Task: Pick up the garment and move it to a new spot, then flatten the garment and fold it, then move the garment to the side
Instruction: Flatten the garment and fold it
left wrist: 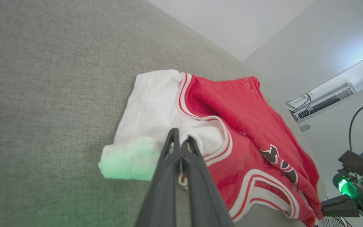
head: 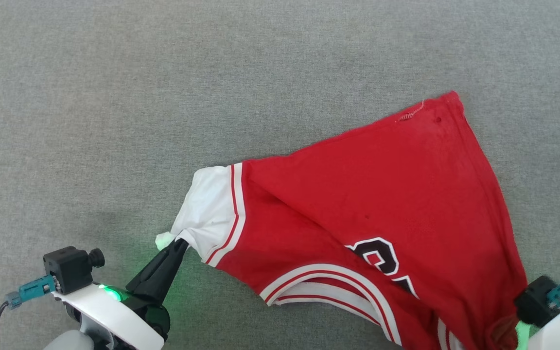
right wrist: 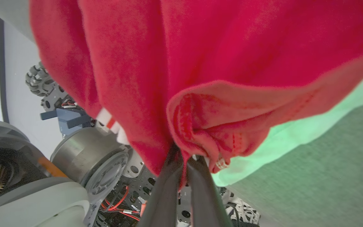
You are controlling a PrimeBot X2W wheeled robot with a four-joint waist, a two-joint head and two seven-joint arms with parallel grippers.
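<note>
Two sets of jaws clamp one garment (head: 382,194).

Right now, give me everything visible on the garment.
The garment is a red jersey-style shirt of thin soft fabric, with a white sleeve, red-and-white striped trim and black white-outlined lettering. It lies creased and partly spread on the grey fabric surface. The left pincer is shut on the white sleeve; the right pincer is shut on a bunched red edge.

The garment (head: 382,194) lies on a grey fabric surface (head: 163,73)
</note>
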